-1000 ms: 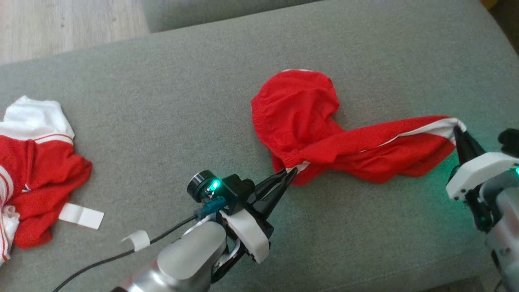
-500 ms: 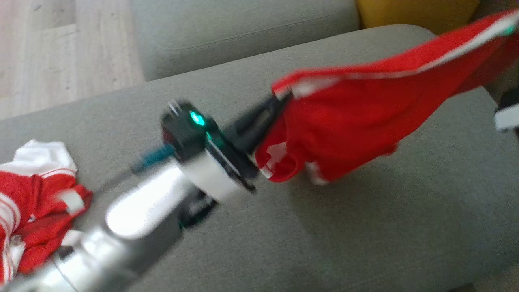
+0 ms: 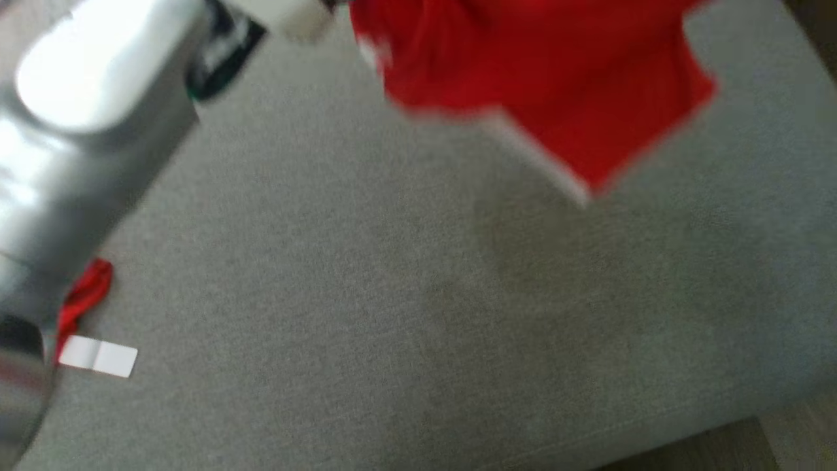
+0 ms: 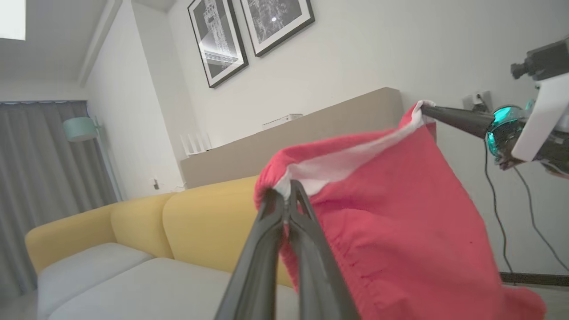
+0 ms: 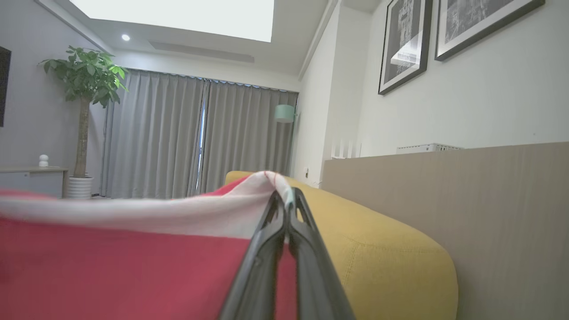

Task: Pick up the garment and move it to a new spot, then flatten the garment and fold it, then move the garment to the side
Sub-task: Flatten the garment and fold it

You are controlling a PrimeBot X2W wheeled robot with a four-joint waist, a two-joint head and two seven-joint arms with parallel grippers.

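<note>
The garment (image 3: 536,78) is red with a white band and hangs in the air above the grey cushion (image 3: 392,314), blurred in the head view. My left gripper (image 4: 286,195) is shut on the white band at one end of the garment (image 4: 400,231). At the band's other end my right gripper (image 4: 424,109) pinches it from the right side of the left wrist view. In the right wrist view my right gripper (image 5: 284,204) is shut on the white band of the garment (image 5: 133,266). My pale left forearm (image 3: 85,118) crosses the upper left of the head view.
A second red cloth (image 3: 82,301) and a white tag (image 3: 98,356) lie at the cushion's left. A yellow sofa (image 4: 186,222) and a low beige wall (image 5: 444,200) stand beyond, with framed pictures on the wall above.
Both grippers have lifted the garment off the cushion and it now hangs stretched between them. The head view has shifted and blurred, so the camera has moved too.
</note>
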